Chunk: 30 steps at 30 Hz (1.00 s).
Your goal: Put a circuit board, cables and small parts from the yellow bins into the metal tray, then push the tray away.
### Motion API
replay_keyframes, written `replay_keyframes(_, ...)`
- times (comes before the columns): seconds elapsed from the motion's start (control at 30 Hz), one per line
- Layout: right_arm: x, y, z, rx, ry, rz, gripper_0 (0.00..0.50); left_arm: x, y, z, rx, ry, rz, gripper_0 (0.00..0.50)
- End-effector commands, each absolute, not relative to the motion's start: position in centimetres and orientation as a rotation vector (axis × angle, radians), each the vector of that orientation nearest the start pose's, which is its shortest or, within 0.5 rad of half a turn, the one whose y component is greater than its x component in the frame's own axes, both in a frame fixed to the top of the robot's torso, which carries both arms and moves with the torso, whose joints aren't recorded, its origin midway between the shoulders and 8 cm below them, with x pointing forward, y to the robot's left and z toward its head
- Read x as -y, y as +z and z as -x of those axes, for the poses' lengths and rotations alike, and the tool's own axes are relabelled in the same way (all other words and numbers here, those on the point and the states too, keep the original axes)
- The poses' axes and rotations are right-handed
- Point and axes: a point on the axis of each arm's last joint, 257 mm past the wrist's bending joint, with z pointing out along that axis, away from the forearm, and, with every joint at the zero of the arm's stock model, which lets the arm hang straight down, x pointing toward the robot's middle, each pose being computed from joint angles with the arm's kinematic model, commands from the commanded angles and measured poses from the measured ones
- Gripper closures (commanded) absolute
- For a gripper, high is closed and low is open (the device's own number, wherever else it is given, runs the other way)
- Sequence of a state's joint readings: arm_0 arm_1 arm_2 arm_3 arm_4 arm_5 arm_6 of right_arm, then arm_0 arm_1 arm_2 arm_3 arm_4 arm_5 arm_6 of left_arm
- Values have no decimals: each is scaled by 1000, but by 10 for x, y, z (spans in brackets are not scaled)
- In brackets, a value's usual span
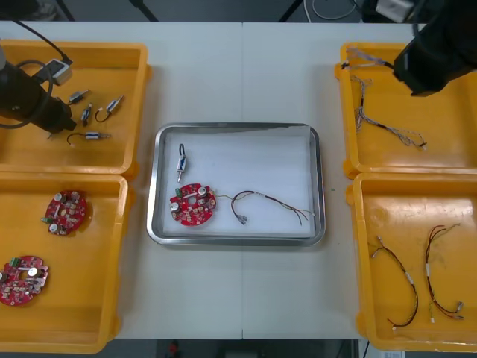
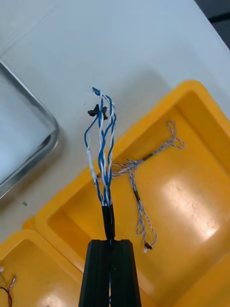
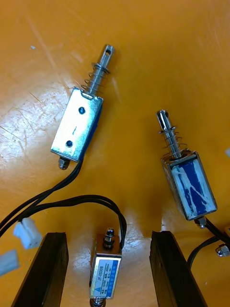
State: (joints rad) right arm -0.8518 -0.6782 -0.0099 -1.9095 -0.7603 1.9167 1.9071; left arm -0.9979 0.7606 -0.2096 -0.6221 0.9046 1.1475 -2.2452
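My right gripper [image 2: 109, 242] is shut on a twisted blue and white cable [image 2: 103, 144], lifted above the far right yellow bin [image 2: 191, 192]; in the front view this cable [image 1: 365, 58] trails left from the right gripper [image 1: 406, 71]. My left gripper [image 3: 109, 235] is open low in the far left yellow bin [image 1: 112, 48], with a small metal part [image 3: 106, 273] between its fingers [image 3: 40, 268]. The metal tray [image 1: 317, 179] holds a red circuit board [image 1: 194, 203], a small metal part [image 1: 181, 162] and a thin cable [image 1: 268, 203].
Another blue and white cable [image 1: 387, 127] lies in the far right bin. Two more small metal parts [image 3: 79, 122] lie ahead of the left fingers. The near left bin holds two circuit boards [image 1: 65, 212]; the near right bin [image 1: 361, 261] holds red and black cables [image 1: 440, 276].
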Motion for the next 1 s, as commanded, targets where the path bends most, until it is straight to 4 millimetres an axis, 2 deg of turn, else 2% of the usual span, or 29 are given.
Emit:
replay_keyframes(0.03, 178, -33, -488, -2093, -285, 1284, 500, -423, -186, -623, -2484, 144, -578, 0)
replay_keyframes(0.27, 126, -76, -466, -2049, -275, 1508, 500, -431, -195, -621, -2483, 165, -573, 0)
replay_keyframes(0.57, 48, -114, -467, -1846, -286, 1682, 500, -434, -208, -616, -2494, 177, -582, 0)
replay_keyframes(0.67, 32, -123, -467, -1794, -292, 1717, 500, -436, -210, -616, -2491, 173, -575, 0)
replay_keyframes(0.7, 28, -130, -468, -1770, -316, 1738, 500, -437, -211, -615, -2491, 176, -574, 33)
replay_keyframes(0.73, 25, -134, -467, -1752, -334, 1756, 500, -437, -213, -615, -2494, 177, -575, 174)
replay_keyframes(0.77, 26, -138, -470, -1727, -376, 1781, 500, -437, -213, -615, -2494, 179, -577, 414)
replay_keyframes(0.8, 27, -142, -472, -1707, -404, 1804, 500, -439, -215, -614, -2498, 180, -575, 500)
replay_keyframes(1.0, 34, -169, -487, -1645, -487, 1922, 500, -443, -215, -610, -2509, 170, -555, 500)
